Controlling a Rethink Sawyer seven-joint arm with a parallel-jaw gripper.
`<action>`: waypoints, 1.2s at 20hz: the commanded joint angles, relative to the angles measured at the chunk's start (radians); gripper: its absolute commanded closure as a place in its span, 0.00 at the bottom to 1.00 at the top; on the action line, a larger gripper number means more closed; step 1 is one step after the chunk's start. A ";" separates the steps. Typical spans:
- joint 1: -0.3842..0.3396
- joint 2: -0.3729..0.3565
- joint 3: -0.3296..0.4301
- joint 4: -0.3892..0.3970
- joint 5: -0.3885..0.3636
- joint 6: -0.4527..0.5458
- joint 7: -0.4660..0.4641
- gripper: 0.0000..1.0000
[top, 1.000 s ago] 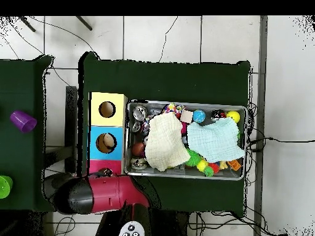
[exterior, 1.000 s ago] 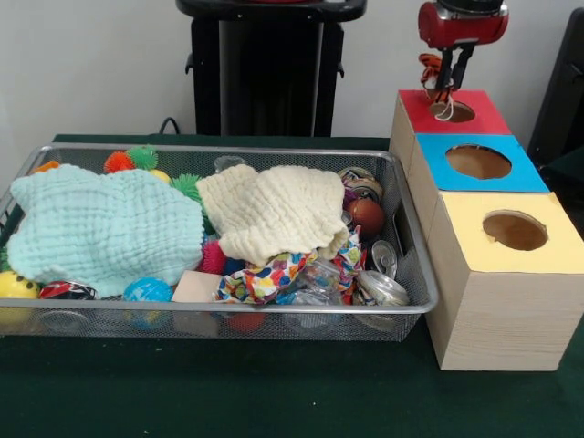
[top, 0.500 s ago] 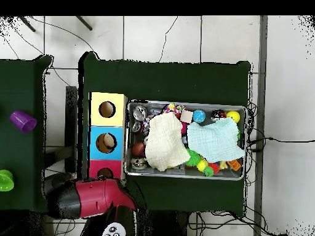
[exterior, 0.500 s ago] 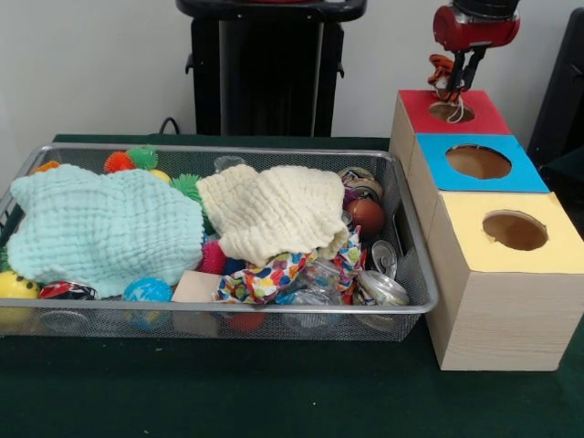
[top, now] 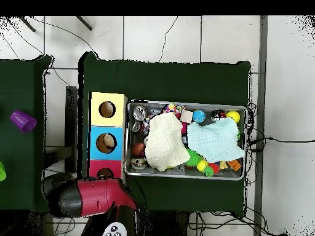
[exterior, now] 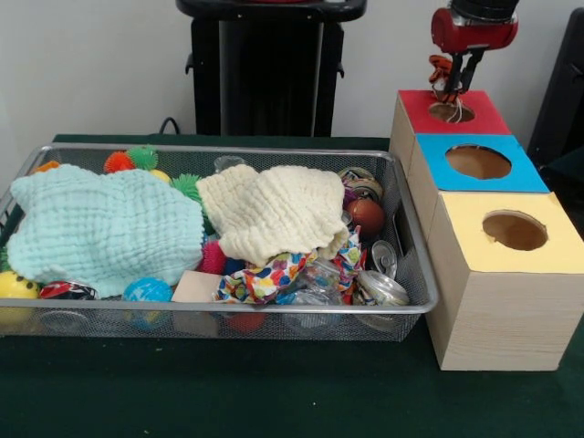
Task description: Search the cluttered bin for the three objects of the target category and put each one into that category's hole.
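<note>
Above the red box [exterior: 451, 111], closed fingers [exterior: 453, 80] grip an orange plush [exterior: 440, 67].

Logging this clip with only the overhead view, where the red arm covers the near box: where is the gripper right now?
Observer: In the front view the gripper hangs just above the hole in the red box, the one farthest from the camera.
Operator: Is it carrying anything?
Observer: An orange thing shows right beside it, and a pale loop dangles toward the hole. I cannot tell whether either is actually gripped.
</note>
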 commanded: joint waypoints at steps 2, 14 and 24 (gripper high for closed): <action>-0.046 0.108 0.035 -0.052 0.049 -0.108 0.225 1.00; -0.053 0.128 0.032 -0.088 0.062 -0.106 0.202 1.00; -0.084 0.148 0.044 -0.137 0.053 -0.085 0.168 1.00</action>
